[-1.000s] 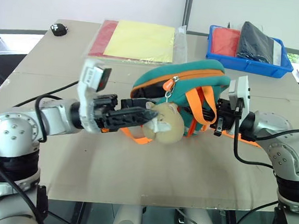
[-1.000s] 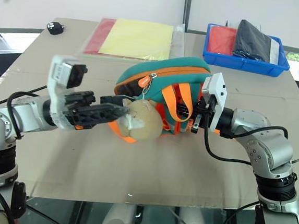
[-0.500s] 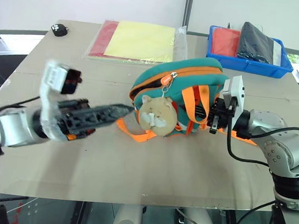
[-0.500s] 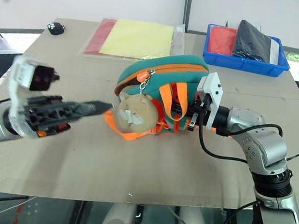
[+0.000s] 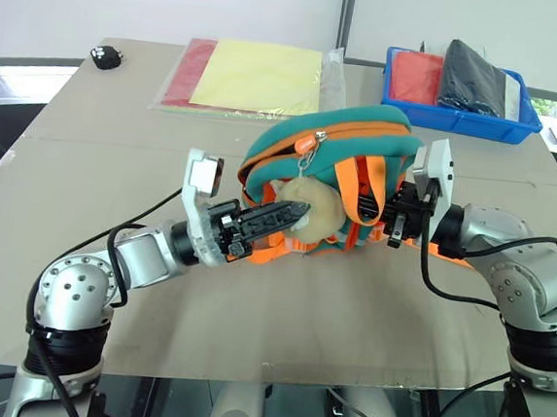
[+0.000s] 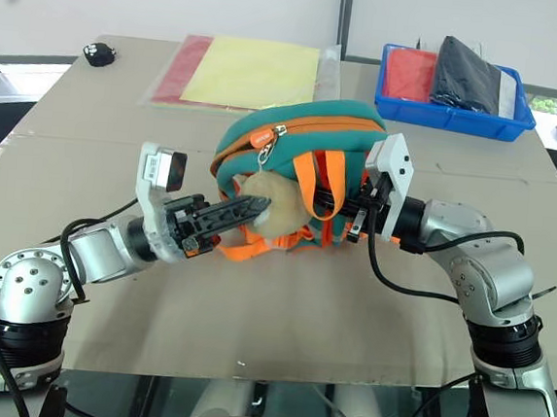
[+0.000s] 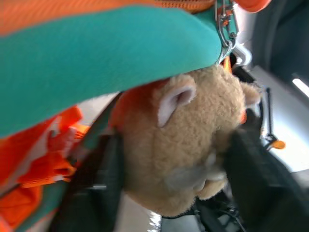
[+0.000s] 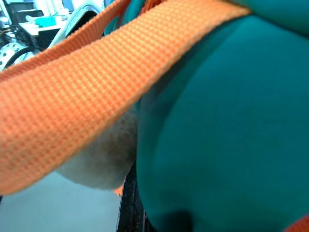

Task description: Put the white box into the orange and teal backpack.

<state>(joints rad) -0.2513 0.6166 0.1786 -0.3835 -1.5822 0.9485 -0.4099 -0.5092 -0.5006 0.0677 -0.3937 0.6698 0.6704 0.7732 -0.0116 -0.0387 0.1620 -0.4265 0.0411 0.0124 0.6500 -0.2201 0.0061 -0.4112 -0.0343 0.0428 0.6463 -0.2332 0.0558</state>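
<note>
Both grippers at the backpack on the worktop

The backpack (image 5: 336, 165) sits upright mid-worktop (image 5: 251, 304), zip partly open along its top; the white box cannot be seen anywhere. The left gripper (image 5: 293, 213) reaches in level from the robot's left, its black fingers (image 7: 99, 183) on either side of the tan plush charm (image 7: 193, 140) that hangs from the zip pull; whether they squeeze it cannot be told. The right gripper (image 6: 342, 209) comes in from the other side with fingers pressed together at the orange straps (image 6: 329, 189), though a hold on them cannot be made out. A blue bin (image 5: 460, 112) and coloured sheets (image 5: 256, 78) lie along the far edge
</note>
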